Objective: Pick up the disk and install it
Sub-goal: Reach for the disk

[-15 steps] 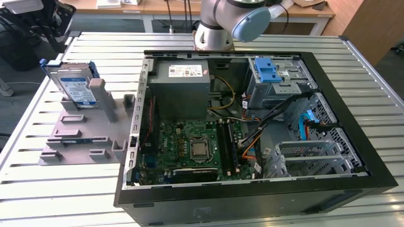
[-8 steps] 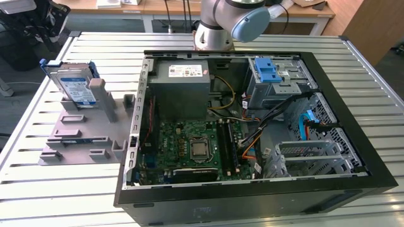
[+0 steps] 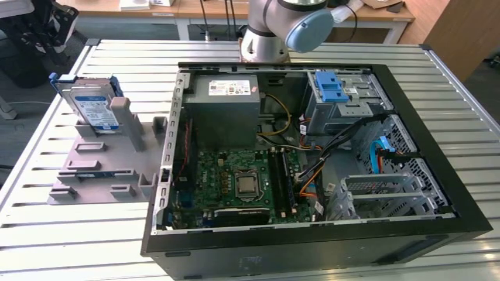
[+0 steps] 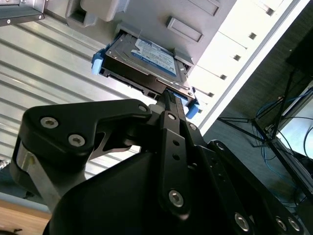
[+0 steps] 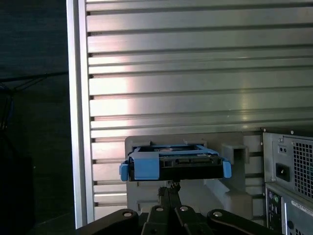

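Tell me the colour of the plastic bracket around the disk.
Blue; the bracket around the disk shows best in the first wrist view.

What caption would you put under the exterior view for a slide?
Disk standing in a grey holder beside an open computer case on a slatted table.

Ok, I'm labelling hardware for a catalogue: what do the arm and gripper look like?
The arm is a silver-grey tube with a pale blue joint cap. The gripper is matte black, built of jointed links studded with silver screw heads.
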`<state>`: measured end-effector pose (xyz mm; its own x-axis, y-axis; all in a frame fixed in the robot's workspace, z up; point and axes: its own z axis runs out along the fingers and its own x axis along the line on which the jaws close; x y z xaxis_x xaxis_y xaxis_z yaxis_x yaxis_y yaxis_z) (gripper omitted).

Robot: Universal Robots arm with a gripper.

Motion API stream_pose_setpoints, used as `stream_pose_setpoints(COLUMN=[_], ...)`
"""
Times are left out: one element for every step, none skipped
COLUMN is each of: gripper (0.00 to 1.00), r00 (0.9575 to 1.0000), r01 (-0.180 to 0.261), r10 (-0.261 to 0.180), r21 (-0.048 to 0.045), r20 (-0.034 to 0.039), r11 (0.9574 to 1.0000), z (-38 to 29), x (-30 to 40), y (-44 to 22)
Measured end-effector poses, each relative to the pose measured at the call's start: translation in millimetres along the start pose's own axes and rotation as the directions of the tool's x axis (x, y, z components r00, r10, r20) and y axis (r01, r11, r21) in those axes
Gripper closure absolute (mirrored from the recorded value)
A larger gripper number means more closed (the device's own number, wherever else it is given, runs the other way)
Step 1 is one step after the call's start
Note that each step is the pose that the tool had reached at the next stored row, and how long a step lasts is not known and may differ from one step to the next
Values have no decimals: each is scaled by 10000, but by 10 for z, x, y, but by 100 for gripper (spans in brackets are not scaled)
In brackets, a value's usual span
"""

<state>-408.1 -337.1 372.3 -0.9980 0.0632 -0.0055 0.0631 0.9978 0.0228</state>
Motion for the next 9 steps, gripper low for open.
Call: stream_pose_setpoints(gripper=[89,89,89,89,89,89,89,89,89], r00=[10000,10000,10000,10000,10000,10000,10000,10000,10000], r01=[0,0,1,2,2,1,0,0,1], r10=[0,0,-1,-2,-2,-1,0,0,-1], r21=[0,0,0,0,0,0,1,0,0], r20=[0,0,0,1,-1,-1,-1,-1,-1], r11=[10000,10000,10000,10000,10000,10000,10000,10000,10000], z=[1,3,3,4,4,4,5,5,5], x=[12,20,25,27,27,27,28,28,28], y=[0,-1,-2,-2,-2,-1,-2,-2,-2])
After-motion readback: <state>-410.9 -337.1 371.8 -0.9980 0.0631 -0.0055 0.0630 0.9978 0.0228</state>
